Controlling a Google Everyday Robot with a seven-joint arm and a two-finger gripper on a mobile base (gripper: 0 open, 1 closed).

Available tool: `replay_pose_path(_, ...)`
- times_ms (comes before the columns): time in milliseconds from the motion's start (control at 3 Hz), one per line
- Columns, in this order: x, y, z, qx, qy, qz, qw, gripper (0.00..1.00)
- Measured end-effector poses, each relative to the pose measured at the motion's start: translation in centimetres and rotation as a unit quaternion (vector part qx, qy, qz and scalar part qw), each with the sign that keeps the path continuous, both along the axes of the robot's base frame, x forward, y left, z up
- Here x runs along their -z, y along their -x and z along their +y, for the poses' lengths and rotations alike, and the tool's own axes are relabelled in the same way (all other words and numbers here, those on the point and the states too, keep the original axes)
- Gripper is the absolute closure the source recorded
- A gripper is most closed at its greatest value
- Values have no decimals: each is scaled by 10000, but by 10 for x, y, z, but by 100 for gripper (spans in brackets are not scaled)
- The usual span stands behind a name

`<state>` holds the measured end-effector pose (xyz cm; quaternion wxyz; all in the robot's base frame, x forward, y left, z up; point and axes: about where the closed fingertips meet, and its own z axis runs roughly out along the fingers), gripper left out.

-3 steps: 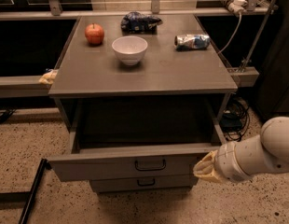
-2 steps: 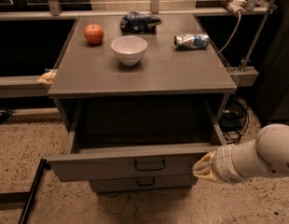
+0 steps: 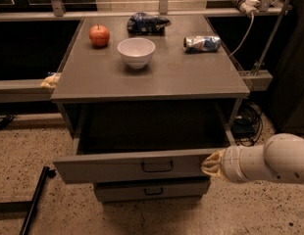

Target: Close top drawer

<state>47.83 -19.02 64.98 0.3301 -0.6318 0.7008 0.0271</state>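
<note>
Speckled floor (image 3: 24,146); top drawer (image 3: 108,168) open; gripper (image 3: 211,164) at its right end, grip state unclear.

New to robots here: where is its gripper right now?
The gripper sits low on the right of the camera view, at the right end of the front panel of the open top drawer.
</note>
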Motion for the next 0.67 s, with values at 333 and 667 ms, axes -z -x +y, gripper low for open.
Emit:
replay_pose_path(333,1,-24,-3,-10,-42,-307,9995,100)
replay_pose_path(667,4,-44,-6,-16,-75,-467,9989,100)
